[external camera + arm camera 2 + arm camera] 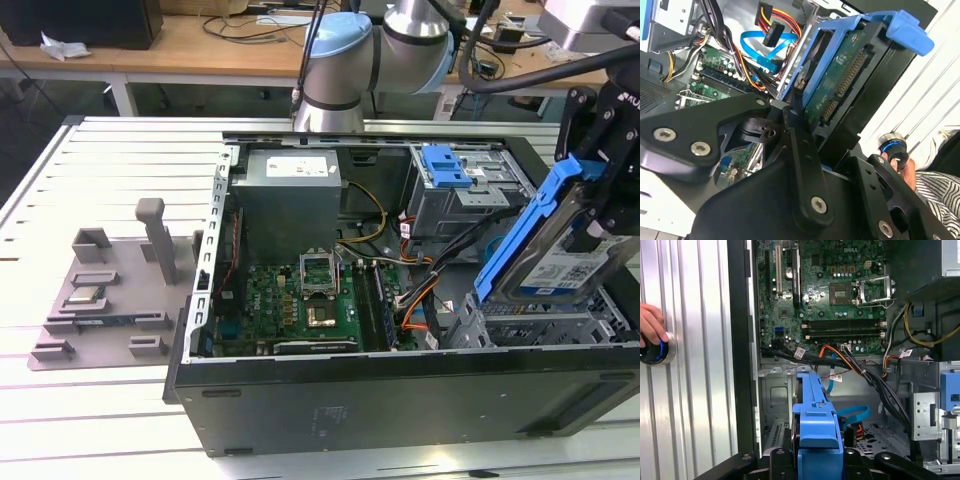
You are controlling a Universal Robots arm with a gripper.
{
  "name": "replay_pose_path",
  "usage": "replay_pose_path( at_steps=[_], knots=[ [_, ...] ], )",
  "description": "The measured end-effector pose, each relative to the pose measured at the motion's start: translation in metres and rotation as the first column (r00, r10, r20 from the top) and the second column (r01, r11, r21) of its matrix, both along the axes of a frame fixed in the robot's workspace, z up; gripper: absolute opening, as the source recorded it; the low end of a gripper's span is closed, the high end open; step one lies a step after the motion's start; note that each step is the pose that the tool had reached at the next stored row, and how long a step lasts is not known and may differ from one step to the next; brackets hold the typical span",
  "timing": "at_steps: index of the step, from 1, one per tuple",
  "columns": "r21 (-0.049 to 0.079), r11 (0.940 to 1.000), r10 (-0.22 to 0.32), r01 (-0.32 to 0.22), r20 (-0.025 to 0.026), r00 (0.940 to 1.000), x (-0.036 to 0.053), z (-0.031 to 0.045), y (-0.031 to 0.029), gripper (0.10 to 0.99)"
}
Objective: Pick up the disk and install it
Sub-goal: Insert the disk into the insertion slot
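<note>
Disk, rigid, fairly heavy and with a fragile exposed circuit board, hangs tilted at four o'clock of the open computer case above its drive cage, the end effector clamped on its blue rail frame, the safest hold.

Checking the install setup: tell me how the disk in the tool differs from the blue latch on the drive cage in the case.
The disk hangs tilted on edge in the tool above the case's front bay; the blue latch lies flat on top of the drive cage. The disk is much larger, silver metal with a printed label inside a blue frame; the latch is small and all blue. Both carry the same blue plastic.
</note>
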State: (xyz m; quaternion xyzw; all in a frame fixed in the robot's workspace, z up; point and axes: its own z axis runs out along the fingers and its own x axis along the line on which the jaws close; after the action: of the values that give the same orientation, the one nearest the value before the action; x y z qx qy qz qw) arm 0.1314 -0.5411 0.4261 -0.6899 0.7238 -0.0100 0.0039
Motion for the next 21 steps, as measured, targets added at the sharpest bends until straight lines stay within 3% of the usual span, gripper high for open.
replay_pose_path(
  at_steps=[3, 6, 13, 17, 21],
  knots=[
    [0.0, 1.0, 0.002, -0.002, -0.0054, 1.0, 0.0018, -0.0012, 0.0, 0.365],
    [0.0, 1.0, 0.004, -0.004, -0.0075, 1.0, 0.0022, -0.0033, 0.0, 0.365],
    [0.0, 0.9992, 0.04, -0.04, -0.0083, 0.9992, 0.0023, -0.008, 0.0, 0.365],
    [0.001, 0.9991, 0.041, -0.041, -0.0102, 0.9991, 0.0021, -0.0176, -0.0001, 0.365],
    [0.0, 0.9991, 0.041, -0.042, -0.0092, 0.9991, 0.0023, -0.0224, -0.0002, 0.365]
  ],
)
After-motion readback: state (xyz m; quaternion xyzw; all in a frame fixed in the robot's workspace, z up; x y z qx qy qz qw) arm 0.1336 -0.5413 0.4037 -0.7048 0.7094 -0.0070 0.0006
